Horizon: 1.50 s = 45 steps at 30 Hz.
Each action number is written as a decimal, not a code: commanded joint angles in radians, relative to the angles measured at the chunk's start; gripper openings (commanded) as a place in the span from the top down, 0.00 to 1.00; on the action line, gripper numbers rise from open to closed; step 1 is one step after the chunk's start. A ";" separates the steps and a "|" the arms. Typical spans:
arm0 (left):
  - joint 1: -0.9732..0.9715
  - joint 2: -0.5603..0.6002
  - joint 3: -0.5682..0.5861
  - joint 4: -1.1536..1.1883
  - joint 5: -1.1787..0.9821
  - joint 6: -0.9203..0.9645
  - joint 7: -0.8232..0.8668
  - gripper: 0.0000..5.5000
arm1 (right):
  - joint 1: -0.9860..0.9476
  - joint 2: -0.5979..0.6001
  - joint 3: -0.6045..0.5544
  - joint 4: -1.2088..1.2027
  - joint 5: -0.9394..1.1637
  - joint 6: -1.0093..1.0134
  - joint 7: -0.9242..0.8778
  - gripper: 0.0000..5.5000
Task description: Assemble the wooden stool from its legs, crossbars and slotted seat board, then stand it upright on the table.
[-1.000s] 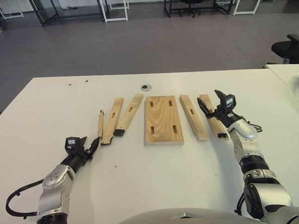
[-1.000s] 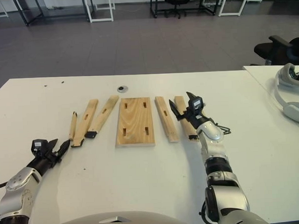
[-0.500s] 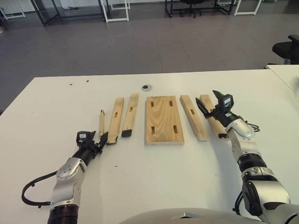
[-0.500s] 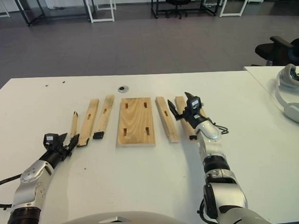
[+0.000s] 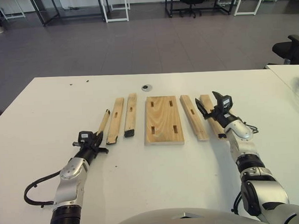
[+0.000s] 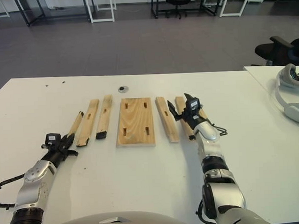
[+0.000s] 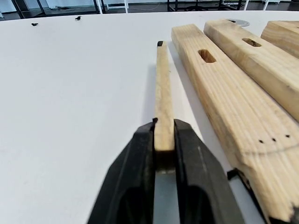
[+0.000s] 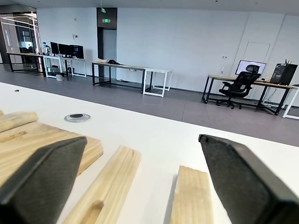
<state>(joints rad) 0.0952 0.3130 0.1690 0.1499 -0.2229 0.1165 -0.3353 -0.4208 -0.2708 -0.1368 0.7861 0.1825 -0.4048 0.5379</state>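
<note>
Your left gripper (image 7: 163,136) is clamped on the near end of the thin pale wooden crossbar (image 7: 163,84). That crossbar is the outermost piece to the left of the pale rectangular wooden seat board (image 5: 163,120) with its four slots. Holding it by the end seems sensible, since it leaves the rest of the stick free to go into a slot. I cannot tell whether the crossbar rests on the white table (image 5: 50,106) or sits just off it.

Two slotted pale wooden legs (image 5: 115,121) lie side by side between the crossbar and the seat board. The crossbar's far end sits just beside the nearer of them, so lift or swing it away from the seat board, where there is open table.

Your right gripper (image 5: 207,102) has its fingers spread wide and grips nothing. It hovers over the outer of the two wooden legs (image 5: 212,115) lying right of the seat board, likely poised for a pick.

The open strip on your side of the seat board gives working room. A small round metal grommet (image 5: 147,87) sits just beyond the seat board. The table's right edge lies well beyond the outer leg.
</note>
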 commanded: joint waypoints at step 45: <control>-0.246 0.283 -0.483 -0.201 1.321 -0.452 0.637 0.93 | -0.025 0.520 -0.043 -0.707 1.035 0.996 -0.516 0.90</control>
<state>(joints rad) -0.1506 0.5778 -0.3012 -0.0588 1.0923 -0.3212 0.3114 -0.4712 0.1601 -0.1835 0.0980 1.2301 0.6104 0.0338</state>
